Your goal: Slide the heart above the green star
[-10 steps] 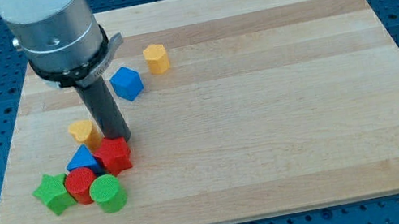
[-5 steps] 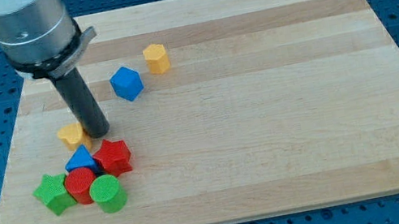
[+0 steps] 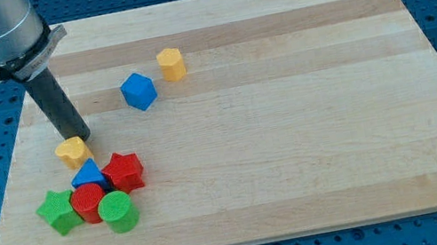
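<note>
The yellow heart (image 3: 73, 151) lies near the board's left side, up and to the right of the green star (image 3: 57, 211). My tip (image 3: 78, 136) touches the heart's upper right edge. The dark rod rises up and to the left from there. The green star sits at the lower left, at the left end of a cluster of blocks.
Beside the star are a red cylinder (image 3: 87, 202), a green cylinder (image 3: 117, 211), a blue triangle (image 3: 89, 175) and a red star (image 3: 124, 171). A blue cube (image 3: 139, 91) and a yellow hexagon (image 3: 171, 63) lie further up. The wooden board (image 3: 304, 98) has its left edge close by.
My tip has moved left and up the view, away from the red star. The yellow heart has slid left, closer to a spot above the green star.
</note>
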